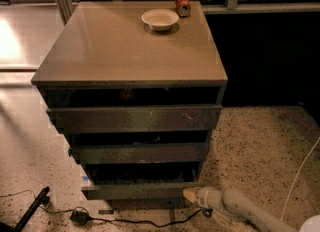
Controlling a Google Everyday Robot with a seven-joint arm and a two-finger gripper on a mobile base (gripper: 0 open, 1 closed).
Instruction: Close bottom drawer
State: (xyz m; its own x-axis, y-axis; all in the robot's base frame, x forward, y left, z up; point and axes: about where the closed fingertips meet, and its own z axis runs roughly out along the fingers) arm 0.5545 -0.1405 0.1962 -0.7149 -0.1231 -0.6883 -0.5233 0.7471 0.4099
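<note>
The tan-topped cabinet (130, 51) stands in the middle of the view with three dark drawers. The bottom drawer (140, 190) stands partway out, with a broad strip of its dark inside showing above its flat plank front. My gripper (192, 195) is low at the right, at the end of the pale arm (245, 210). Its tip touches the right end of the bottom drawer's front.
A white bowl (160, 18) and a red can (182, 4) stand at the back of the cabinet top. A black cable and plug (80, 217) lie on the speckled floor in front. A white cord (300, 176) hangs at the right. Dark wall behind right.
</note>
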